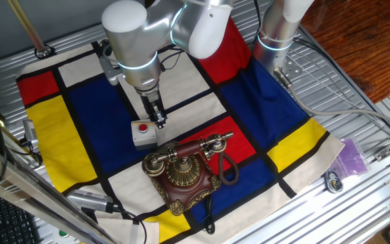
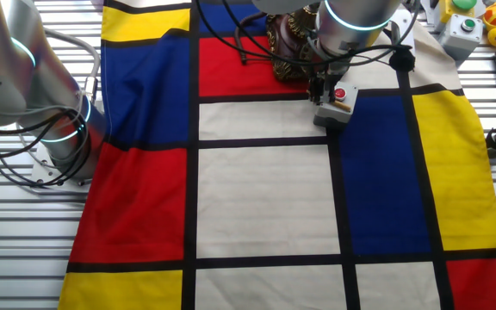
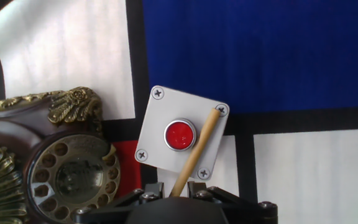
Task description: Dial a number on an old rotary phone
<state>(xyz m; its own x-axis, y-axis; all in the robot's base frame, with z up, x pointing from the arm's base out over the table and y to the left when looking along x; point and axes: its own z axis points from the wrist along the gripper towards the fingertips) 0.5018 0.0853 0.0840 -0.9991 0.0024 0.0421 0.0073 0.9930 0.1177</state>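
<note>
Hand (image 1: 158,122) was clamped on a thin wooden stick (image 3: 196,152), fingers closed together around its base. In the hand view the stick ran up and right across the grey button box (image 3: 181,132), tip ending by the top-right corner screw; whether it touched the box face couldn't be told. Red button (image 3: 180,135) sat just left of the stick. No readable writing or labels anywhere.

Hand hung over the button box (image 1: 143,133), not over the phone. Old rotary phone (image 1: 185,174) sat just beside the box, handset (image 1: 189,150) lying in the cradle, black cord (image 1: 227,169) looped at its side. Dial (image 3: 73,172) showed at lower left of the hand view, finger holes visible, numbers unreadable.

All of it sat on a red, blue, yellow and white checked cloth (image 1: 87,102) over the metal tabletop (image 1: 378,196).
</note>
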